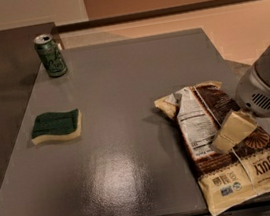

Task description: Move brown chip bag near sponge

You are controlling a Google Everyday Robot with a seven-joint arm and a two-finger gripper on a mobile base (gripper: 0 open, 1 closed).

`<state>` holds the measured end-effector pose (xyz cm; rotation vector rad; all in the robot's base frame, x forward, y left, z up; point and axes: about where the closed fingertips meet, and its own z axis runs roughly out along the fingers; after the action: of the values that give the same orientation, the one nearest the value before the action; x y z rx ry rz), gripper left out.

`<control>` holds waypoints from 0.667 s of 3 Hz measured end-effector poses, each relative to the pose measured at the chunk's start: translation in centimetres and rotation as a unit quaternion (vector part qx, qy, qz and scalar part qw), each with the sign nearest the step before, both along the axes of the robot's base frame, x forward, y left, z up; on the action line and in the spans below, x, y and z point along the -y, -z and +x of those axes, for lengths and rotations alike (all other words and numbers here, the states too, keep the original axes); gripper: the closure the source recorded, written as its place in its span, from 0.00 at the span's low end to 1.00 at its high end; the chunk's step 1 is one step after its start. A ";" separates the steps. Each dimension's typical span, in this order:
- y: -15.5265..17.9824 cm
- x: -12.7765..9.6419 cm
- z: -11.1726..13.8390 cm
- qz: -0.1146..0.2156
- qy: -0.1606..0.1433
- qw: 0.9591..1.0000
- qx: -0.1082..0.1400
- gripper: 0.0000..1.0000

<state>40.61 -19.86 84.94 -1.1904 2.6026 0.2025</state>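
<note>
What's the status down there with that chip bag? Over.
Gripper low over brown chip bag, at right. Bag flat, well apart from sponge. Green can far back, off the path.
</note>
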 end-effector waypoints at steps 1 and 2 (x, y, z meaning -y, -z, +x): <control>-0.4 -1.1 -0.2 0.005 -0.010 1.000 0.002 0.65; -1.4 -2.3 0.0 0.011 -0.022 1.000 0.010 0.87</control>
<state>40.58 -17.55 86.31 -1.2366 2.5526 0.2281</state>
